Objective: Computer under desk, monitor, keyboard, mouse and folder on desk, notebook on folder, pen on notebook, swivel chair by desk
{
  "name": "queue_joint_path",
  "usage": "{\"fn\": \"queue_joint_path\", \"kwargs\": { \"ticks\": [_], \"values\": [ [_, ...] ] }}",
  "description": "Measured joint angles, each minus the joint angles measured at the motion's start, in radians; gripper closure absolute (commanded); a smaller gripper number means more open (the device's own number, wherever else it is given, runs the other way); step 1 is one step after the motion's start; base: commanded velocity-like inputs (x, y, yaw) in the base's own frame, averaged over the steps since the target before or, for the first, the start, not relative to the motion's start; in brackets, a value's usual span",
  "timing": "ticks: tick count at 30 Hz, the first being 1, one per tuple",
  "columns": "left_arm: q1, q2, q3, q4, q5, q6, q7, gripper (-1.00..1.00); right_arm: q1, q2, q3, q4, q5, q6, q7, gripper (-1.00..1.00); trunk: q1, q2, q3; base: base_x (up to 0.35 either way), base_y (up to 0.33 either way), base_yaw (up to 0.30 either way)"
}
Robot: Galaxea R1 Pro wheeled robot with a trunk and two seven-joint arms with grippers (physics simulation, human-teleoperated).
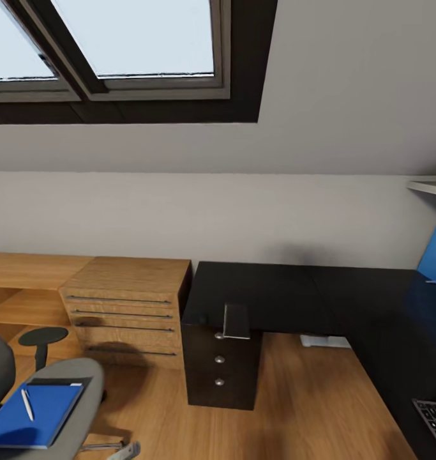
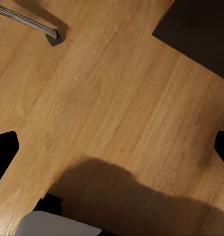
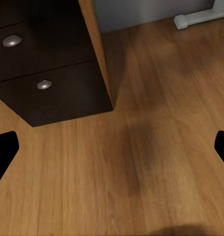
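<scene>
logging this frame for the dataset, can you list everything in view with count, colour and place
swivel chair: one, grey, lower left of head view
folder: one, blue, on the chair seat
pen: one, white, on top of the blue stack
desk: one, black, L-shaped, against the wall
desk drawers: one unit, black, three round knobs, under the desk
wooden chest: one, light wood, left of the desk
keyboard: one, dark, desk's right edge
skylight: one, dark frame, sloped ceiling
left gripper: black fingertips wide apart, above the floor
right gripper: black fingertips wide apart, near the drawers
</scene>
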State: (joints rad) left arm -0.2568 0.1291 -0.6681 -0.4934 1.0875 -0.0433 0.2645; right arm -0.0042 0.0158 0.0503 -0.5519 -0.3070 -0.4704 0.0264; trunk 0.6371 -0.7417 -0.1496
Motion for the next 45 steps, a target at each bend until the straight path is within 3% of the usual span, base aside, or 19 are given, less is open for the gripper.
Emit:
{"fn": "queue_joint_path", "kwargs": {
  "ticks": [4, 5, 9, 10, 11, 16, 18, 19, 21, 23, 24, 26, 27, 29, 32, 34, 36, 45],
  "values": [
    [0.0, 0.0, 0.0, 0.0, -0.001, -0.001, 0.0, -1.0, 0.0, 0.0, 0.0, -0.001, -0.001, -0.001, 0.0, -1.0, 0.0, 0.0, 0.0, 0.286, 0.0, 0.0],
    [0.0, 0.003, -0.002, -0.012, -0.006, -0.086, -0.004, -1.0, 0.0, 0.01, 0.001, -0.05, -0.001, -0.071, -0.002, -1.0, 0.0, 0.0, 0.0, 0.32, 0.0, 0.0],
    [0.0, 0.015, 0.002, -0.048, -0.008, -0.124, 0.001, -1.0, 0.0, 0.023, 0.0, -0.202, -0.006, -0.063, -0.025, -1.0, 0.0, 0.0, 0.0, 0.267, 0.0, 0.0],
    [0.0, 0.033, 0.001, -0.104, -0.009, -0.13, 0.003, -1.0, 0.0, 0.027, 0.001, -0.287, -0.007, 0.0, -0.061, -1.0, 0.0, 0.0, 0.0, 0.105, 0.0, 0.0],
    [0.0, 0.038, 0.001, -0.125, -0.009, -0.131, 0.003, -1.0, 0.0, 0.027, 0.0, -0.312, -0.009, 0.025, -0.073, -1.0, 0.0, 0.0, 0.0, 0.067, 0.0, 0.0],
    [0.001, 0.105, -0.001, -0.322, -0.009, -0.124, 0.015, -1.0, 0.0, 0.029, 0.003, -0.556, -0.003, 0.313, -0.162, -1.0, 0.0, 0.0, 0.0, 0.022, 0.0, 0.0],
    [0.001, 0.138, -0.002, -0.427, -0.01, -0.084, 0.06, -1.0, -0.001, 0.029, 0.004, -0.682, -0.003, 0.446, -0.206, -1.0, 0.0, 0.0, 0.0, 0.005, 0.0, 0.0],
    [0.001, 0.148, -0.002, -0.46, -0.009, -0.067, 0.081, -1.0, -0.002, 0.029, 0.004, -0.716, -0.005, 0.478, -0.221, -1.0, 0.0, 0.0, 0.0, 0.003, 0.0, 0.0],
    [0.0, 0.182, -0.004, -0.575, -0.006, -0.011, 0.166, -1.0, -0.014, 0.036, 0.005, -0.803, -0.007, 0.574, -0.268, -1.0, 0.0, 0.0, 0.0, 0.002, 0.0, 0.0],
    [0.0, 0.252, -0.005, -0.856, 0.007, 0.079, 0.406, -1.0, -0.106, 0.069, 0.005, -0.908, -0.005, 0.784, -0.357, -1.0, 0.0, 0.0, 0.001, 0.0, 0.0, 0.0],
    [0.0, 0.263, -0.002, -0.934, 0.008, 0.101, 0.462, -1.0, -0.154, 0.076, 0.005, -0.917, -0.004, 0.83, -0.378, -1.0, 0.0, 0.0, 0.001, 0.0, 0.0, 0.0],
    [0.0, 0.273, 0.013, -1.006, 0.009, 0.145, 0.514, -1.0, -0.226, 0.086, 0.005, -0.92, -0.005, 0.883, -0.427, -1.0, 0.0, 0.0, 0.001, 0.0, 0.0, 0.0],
    [0.0, 0.276, 0.041, -1.036, 0.009, 0.182, 0.534, -1.0, -0.274, 0.097, 0.006, -0.915, -0.007, 0.916, -0.468, -1.0, 0.0, 0.0, 0.001, 0.0, 0.0, 0.0],
    [0.0, 0.261, 0.151, -1.075, 0.022, 0.292, 0.559, -1.0, -0.378, 0.133, 0.006, -0.82, -0.01, 1.033, -0.547, -1.0, 0.0, 0.001, 0.0, 0.0, 0.0, 0.0],
    [0.0, 0.246, 0.185, -1.084, 0.041, 0.328, 0.564, -1.0, -0.409, 0.141, 0.002, -0.717, -0.012, 1.072, -0.562, -1.0, 0.0, 0.0, 0.0, 0.0, 0.0, 0.0],
    [0.0, 0.24, 0.2, -1.088, 0.051, 0.342, 0.566, -1.0, -0.422, 0.144, -0.003, -0.645, -0.012, 1.029, -0.57, -1.0, 0.0, 0.0, 0.0, 0.0, 0.0, 0.0],
    [0.0, 0.235, 0.21, -1.107, 0.056, 0.349, 0.567, -1.0, -0.427, 0.146, -0.011, -0.655, -0.024, 0.949, -0.579, -1.0, 0.0, 0.0, 0.0, 0.0, 0.0, 0.0],
    [0.0, 0.241, 0.225, -1.113, 0.058, 0.352, 0.571, -1.0, -0.423, 0.15, 0.008, -0.744, -0.042, 0.909, -0.584, -1.0, 0.0, 0.0, 0.0, 0.0, 0.0, 0.001]
  ]
}}
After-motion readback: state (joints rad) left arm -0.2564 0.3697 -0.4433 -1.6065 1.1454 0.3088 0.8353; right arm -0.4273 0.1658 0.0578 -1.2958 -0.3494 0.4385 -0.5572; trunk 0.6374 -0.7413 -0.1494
